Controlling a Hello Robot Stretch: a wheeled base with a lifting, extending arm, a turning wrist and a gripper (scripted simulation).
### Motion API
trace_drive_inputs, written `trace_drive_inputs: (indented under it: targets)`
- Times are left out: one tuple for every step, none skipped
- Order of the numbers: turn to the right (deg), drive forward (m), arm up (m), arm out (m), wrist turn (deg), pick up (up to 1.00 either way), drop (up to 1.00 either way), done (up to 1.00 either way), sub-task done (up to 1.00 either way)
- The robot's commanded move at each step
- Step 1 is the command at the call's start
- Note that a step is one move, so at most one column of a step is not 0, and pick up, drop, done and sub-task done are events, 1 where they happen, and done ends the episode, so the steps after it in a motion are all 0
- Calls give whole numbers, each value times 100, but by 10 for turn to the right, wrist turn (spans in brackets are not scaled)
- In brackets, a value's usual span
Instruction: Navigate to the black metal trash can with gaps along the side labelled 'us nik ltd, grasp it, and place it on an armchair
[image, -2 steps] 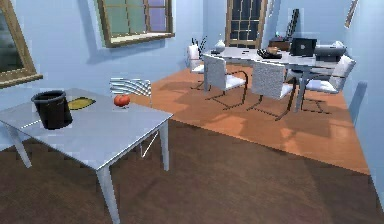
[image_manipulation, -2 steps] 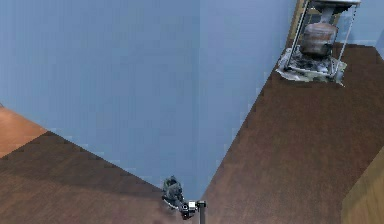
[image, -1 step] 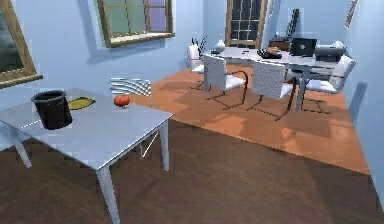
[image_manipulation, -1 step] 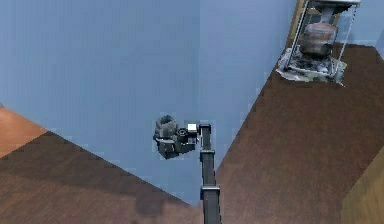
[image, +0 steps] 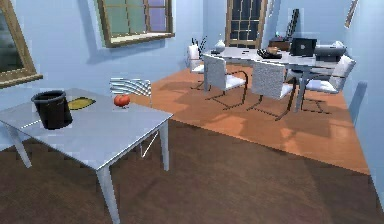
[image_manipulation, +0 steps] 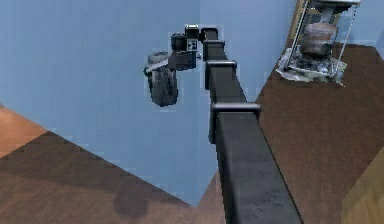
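Note:
In the arm side view the dark arm bar (image_manipulation: 235, 130) rises toward the blue wall. At its far end my gripper (image_manipulation: 165, 72) holds a dark grey, can-shaped thing (image_manipulation: 163, 88), which hangs against the wall clear of the floor. In the forward view a black, bucket-like container (image: 52, 108) stands on the near left part of a grey table (image: 110, 135).
A red fruit (image: 122, 99) and a yellow thing (image: 80, 102) lie by the grey table's far edge, and a striped chair stands beyond it. Farther off, a long table (image: 275, 58) with white chairs (image: 222, 78) stands on an orange-brown floor (image: 250, 115). A wire stand (image_manipulation: 320, 45) stands at the arm side view's upper right.

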Motion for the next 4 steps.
trace_drive_inputs:
  targets:
    - [0,0,0,0,-450,0,0,0,0]
    - [0,0,0,0,-450,0,0,0,0]
    - [0,0,0,0,-120,0,0,0,0]
    - [0,0,0,-46,0,0,0,0,0]
